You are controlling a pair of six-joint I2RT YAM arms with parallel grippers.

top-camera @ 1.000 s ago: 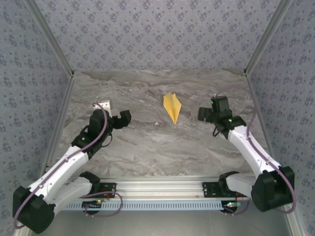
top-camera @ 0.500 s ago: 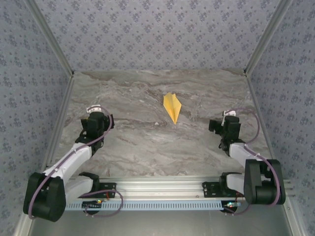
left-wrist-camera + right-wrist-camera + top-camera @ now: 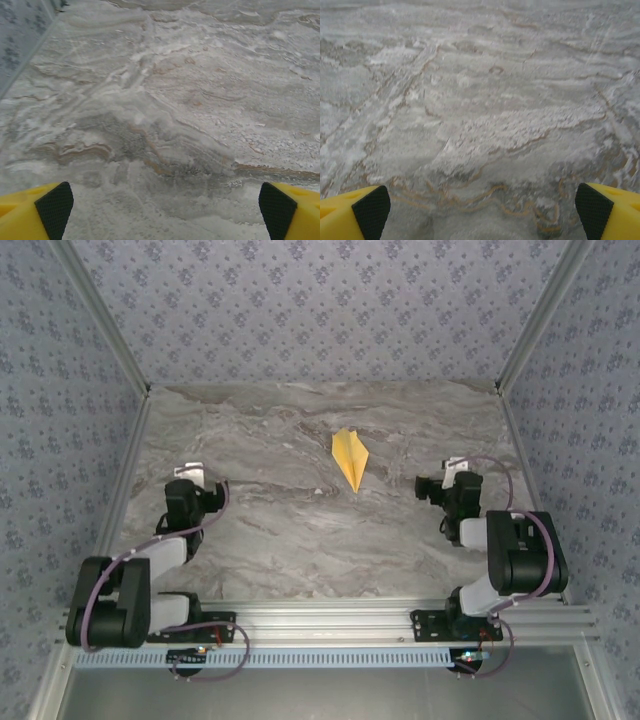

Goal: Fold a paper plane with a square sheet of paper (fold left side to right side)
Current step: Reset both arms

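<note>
Well apart, paper plane (image 3: 350,458) lies btwn end effectors (image 3: 203,490) (image 3: 431,487).

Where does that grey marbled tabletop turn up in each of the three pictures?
Top external: the grey marbled tabletop spans the middle, between patterned walls.
Left wrist: it stretches beyond the open, yellow-fingered left claw.
Right wrist: likewise, beyond the open right claw.
Shared landmark: its brownish veins.
</note>
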